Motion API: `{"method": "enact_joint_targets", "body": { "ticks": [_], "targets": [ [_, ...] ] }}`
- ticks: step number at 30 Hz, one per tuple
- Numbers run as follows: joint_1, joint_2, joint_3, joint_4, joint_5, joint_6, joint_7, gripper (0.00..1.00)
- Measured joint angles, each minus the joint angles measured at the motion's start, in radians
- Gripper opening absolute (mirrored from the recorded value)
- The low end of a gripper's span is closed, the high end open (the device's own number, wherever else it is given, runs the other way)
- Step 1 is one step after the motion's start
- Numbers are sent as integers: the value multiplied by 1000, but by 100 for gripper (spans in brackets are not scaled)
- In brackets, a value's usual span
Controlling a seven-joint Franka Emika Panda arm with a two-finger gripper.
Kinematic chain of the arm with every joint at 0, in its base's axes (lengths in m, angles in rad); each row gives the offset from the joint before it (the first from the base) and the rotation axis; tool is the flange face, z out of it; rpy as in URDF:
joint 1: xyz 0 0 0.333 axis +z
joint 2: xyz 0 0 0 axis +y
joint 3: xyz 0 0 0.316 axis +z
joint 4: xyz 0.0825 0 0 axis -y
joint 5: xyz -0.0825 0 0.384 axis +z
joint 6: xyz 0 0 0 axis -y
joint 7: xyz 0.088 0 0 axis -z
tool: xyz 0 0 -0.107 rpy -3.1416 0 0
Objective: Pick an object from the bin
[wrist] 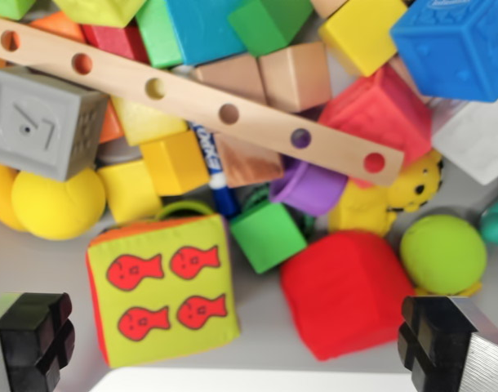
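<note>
The wrist view looks straight down into a bin full of toys. My gripper (237, 347) is open, its black fingertips (33, 335) showing in the two bottom corners with nothing between them. Just above the gap lie a soft yellow-green cube with red fish (163, 287) and a soft red cube (347, 292). A small green block (268, 235) sits between them, a little further up. A long wooden strip with holes (192, 102) lies slantwise over the pile.
Around them lie a grey number cube (41, 121), a yellow ball (60, 204), a green ball (442, 254), a purple cup (310, 186), a blue cube (460, 45), a marker pen (216, 175) and several wooden and coloured blocks. Pale bin floor (37, 269) shows at lower left.
</note>
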Motion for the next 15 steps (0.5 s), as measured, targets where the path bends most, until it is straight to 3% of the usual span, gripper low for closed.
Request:
{"method": "enact_joint_targets", "body": {
  "ticks": [15],
  "targets": [
    [64,-48,53,-129,32,79,85,100]
  ]
}}
